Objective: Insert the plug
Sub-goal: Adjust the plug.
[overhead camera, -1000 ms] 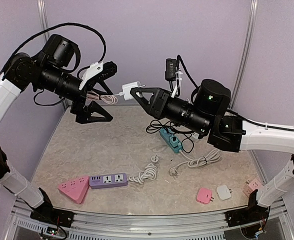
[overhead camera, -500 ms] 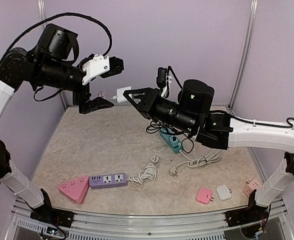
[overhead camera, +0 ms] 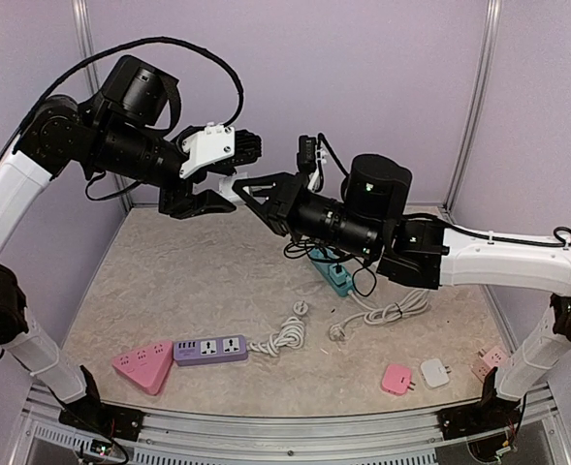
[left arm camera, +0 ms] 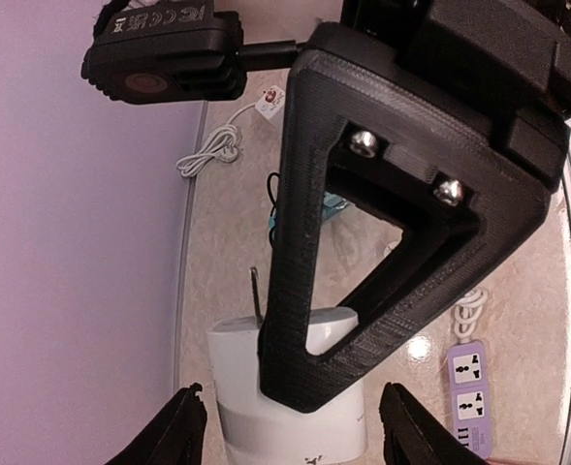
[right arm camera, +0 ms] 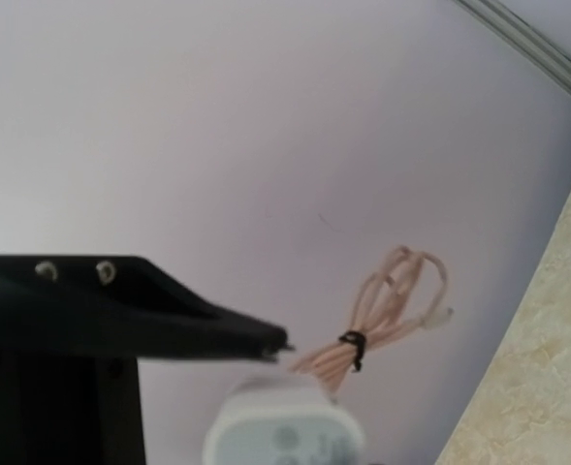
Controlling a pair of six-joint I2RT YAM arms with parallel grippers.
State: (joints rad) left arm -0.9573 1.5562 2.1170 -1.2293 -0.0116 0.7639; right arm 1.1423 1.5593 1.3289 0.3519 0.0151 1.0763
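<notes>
A white plug (left arm camera: 285,407) hangs in the air between the two arms, one metal prong (left arm camera: 254,291) pointing away from the left wrist camera. My right gripper (overhead camera: 243,187) is shut on it; its black triangular finger (left arm camera: 363,252) presses on the plug's top. My left gripper (left arm camera: 292,431) is open, one fingertip on each side of the plug body, close to it but apart. In the top view only a sliver of the plug (overhead camera: 230,184) shows between the two grippers. The right wrist view shows the plug (right arm camera: 285,426) blurred under one black finger (right arm camera: 169,325).
On the table lie a purple power strip (overhead camera: 210,350), a pink triangular socket (overhead camera: 142,367) and a teal power strip (overhead camera: 332,270) among black and white cables. Small pink and white adapters (overhead camera: 414,376) sit front right. A pink cable bundle (right arm camera: 387,300) hangs in the air by the white plug.
My left gripper has swung right and turned, and now straddles the plug. My right gripper has carried the plug a little to the left, toward it.
</notes>
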